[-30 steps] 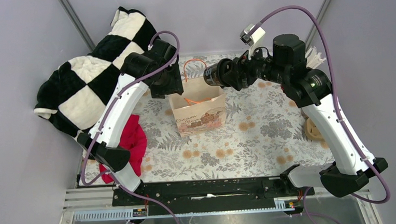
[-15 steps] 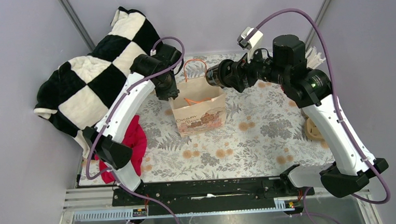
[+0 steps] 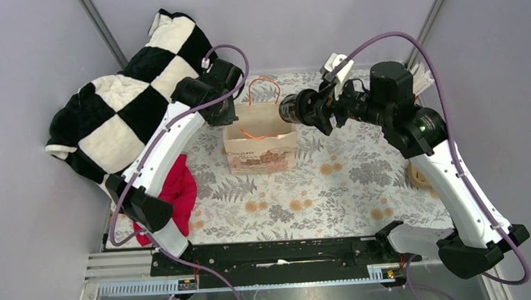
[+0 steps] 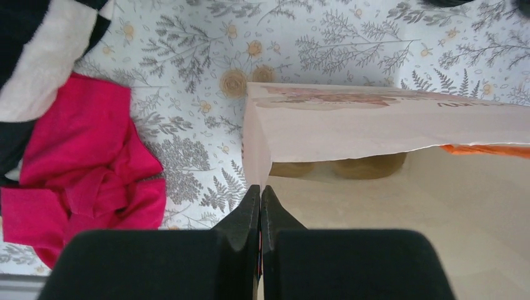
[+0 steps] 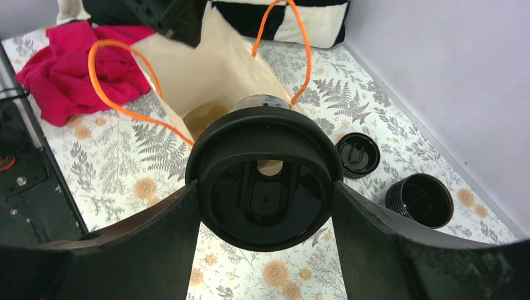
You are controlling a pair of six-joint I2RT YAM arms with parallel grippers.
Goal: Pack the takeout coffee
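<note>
The takeout coffee (image 5: 264, 134), a small black cup with a round black lid, lies on its side between the fingers of my right gripper (image 5: 265, 187). Its lid faces the wrist camera. From above, the cup (image 3: 292, 109) hangs just right of the open top of the brown paper bag (image 3: 259, 154), higher than its rim. The bag (image 5: 212, 75) stands upright with orange handles (image 5: 119, 94). My left gripper (image 4: 259, 190) is shut on the bag's left rim (image 4: 257, 156), and in the top view it (image 3: 222, 118) sits at the bag's upper left corner.
A black-and-white checkered blanket (image 3: 127, 96) lies at the back left, with a red cloth (image 3: 178, 190) in front of it. A squat stack of black lids (image 5: 357, 154) and a stack of lidless black cups (image 5: 420, 200) stand near the back wall. A tan cup holder with round holes lies inside the bag.
My left gripper closed onto the bag's left rim, and the bag shifted left and turned square. The right gripper, with the cup, dropped slightly toward the bag's opening.
</note>
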